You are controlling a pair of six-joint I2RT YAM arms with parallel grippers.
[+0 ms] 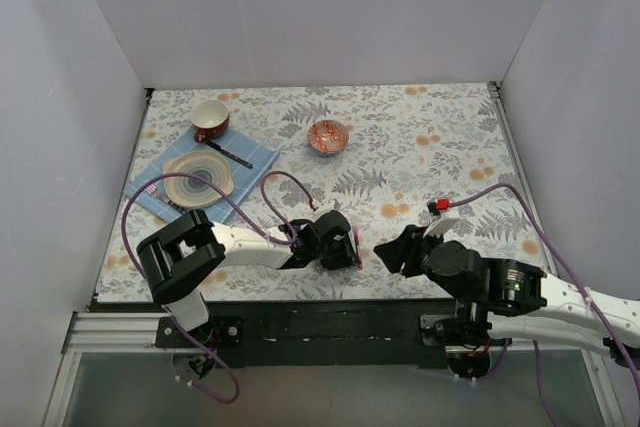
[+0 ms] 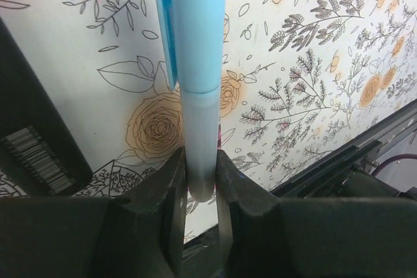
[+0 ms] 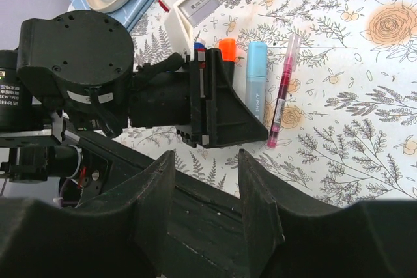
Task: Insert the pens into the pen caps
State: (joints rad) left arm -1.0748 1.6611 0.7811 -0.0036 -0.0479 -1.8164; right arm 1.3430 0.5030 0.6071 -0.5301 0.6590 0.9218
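Observation:
My left gripper [image 2: 201, 174] is shut on the end of the light blue pen [image 2: 195, 63], which points away over the floral tabletop; a brighter blue cap with a clip sits on its far half. In the right wrist view the light blue pen [image 3: 255, 76] lies beside the thin magenta-red pen [image 3: 281, 92], which rests on the table. An orange piece [image 3: 227, 49] and a tiny dark blue piece [image 3: 199, 46] show behind the left gripper's finger, mostly hidden. My right gripper [image 3: 205, 167] is open and empty, just right of the left gripper [image 1: 350, 243] near the front edge.
At the back left, a plate [image 1: 198, 177] sits on a blue cloth [image 1: 255, 162] with dark cutlery [image 1: 230, 155] and a red mug [image 1: 210, 119]. A small red patterned bowl [image 1: 328, 135] stands at the back centre. The black front rail [image 1: 330, 317] runs below both grippers.

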